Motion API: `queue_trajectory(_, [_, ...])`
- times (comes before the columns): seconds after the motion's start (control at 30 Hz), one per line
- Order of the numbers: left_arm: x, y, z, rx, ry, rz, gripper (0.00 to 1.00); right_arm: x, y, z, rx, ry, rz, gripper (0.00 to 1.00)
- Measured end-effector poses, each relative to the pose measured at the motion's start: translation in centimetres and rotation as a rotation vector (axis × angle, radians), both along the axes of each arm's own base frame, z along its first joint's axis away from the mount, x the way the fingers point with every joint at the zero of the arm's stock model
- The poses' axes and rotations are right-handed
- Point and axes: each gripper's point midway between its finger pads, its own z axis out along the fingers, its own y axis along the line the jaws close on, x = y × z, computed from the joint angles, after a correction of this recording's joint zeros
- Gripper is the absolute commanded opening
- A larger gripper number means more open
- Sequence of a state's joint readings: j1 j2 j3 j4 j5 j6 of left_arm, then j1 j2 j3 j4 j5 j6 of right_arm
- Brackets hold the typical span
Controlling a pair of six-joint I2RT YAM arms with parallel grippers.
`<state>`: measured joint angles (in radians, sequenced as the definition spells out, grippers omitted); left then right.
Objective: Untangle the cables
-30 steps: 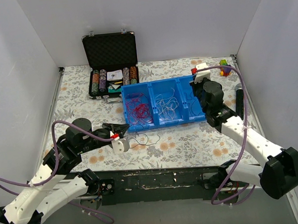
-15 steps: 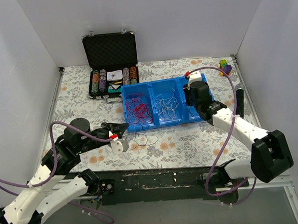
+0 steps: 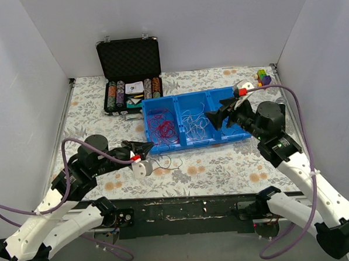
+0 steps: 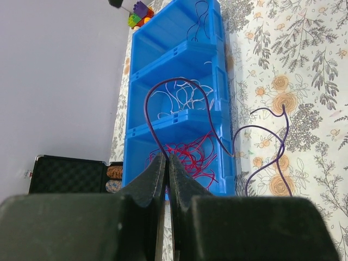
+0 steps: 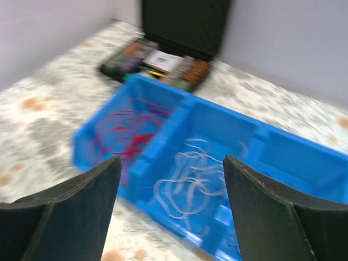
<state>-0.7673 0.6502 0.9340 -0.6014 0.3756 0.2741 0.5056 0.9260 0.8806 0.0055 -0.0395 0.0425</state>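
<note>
My left gripper (image 3: 147,147) (image 4: 167,157) is shut on a thin purple cable (image 4: 179,81) just in front of the blue tray (image 3: 181,146). The cable arcs up from the jaws and trails onto the flowered table (image 3: 167,163). Red cables (image 3: 163,129) (image 5: 122,130) fill the tray's left compartment. White cables (image 3: 194,122) (image 5: 190,179) lie in the middle one, and a dark strand (image 4: 198,22) in the right one. Over the tray's right half my right gripper (image 3: 212,118) (image 5: 172,159) hangs open, with nothing between its fingers.
An open black case (image 3: 131,92) (image 5: 163,60) with poker chips stands behind the tray's left end. Small coloured blocks (image 3: 263,77) (image 4: 138,12) sit at the back right corner. White walls close in the table on three sides.
The right gripper opened wide. It lifted out of the tray's right compartment as the arm swung back to the right, and now points left over the tray. The left arm barely moved.
</note>
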Motion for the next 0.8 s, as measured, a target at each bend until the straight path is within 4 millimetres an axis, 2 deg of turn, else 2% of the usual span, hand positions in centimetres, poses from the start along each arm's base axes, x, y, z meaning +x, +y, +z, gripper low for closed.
queue_trajectory(0.17, [0.4, -0.5, -0.3, 0.02, -0.009, -0.017, 0.0, -6.3, 4.1, 3.5, 0.11, -0.066, 0.352, 0.85])
queue_trajectory(0.37, [0.7, -1.3, -1.0, 0.038, 0.006, -0.037, 0.0, -12.5, 8.9, 3.5, 0.123, -0.045, 0.667, 0.83])
queue_trajectory(0.5, [1.0, -1.7, -0.9, 0.034, 0.001, -0.044, 0.0, -14.1, 11.2, 3.2, 0.113, -0.019, 0.776, 0.81])
queue_trajectory(0.7, [1.2, -2.2, -1.1, 0.037, 0.002, -0.057, 0.0, -14.7, 13.9, 1.8, 0.088, 0.041, 0.856, 0.76])
queue_trajectory(0.77, [1.2, -2.2, -1.1, 0.037, 0.004, -0.061, 0.0, -14.8, 14.5, 1.5, 0.081, 0.056, 0.873, 0.69])
queue_trajectory(0.8, [1.2, -2.2, -1.1, 0.036, 0.004, -0.061, 0.0, -14.9, 14.9, 1.5, 0.08, 0.06, 0.883, 0.62])
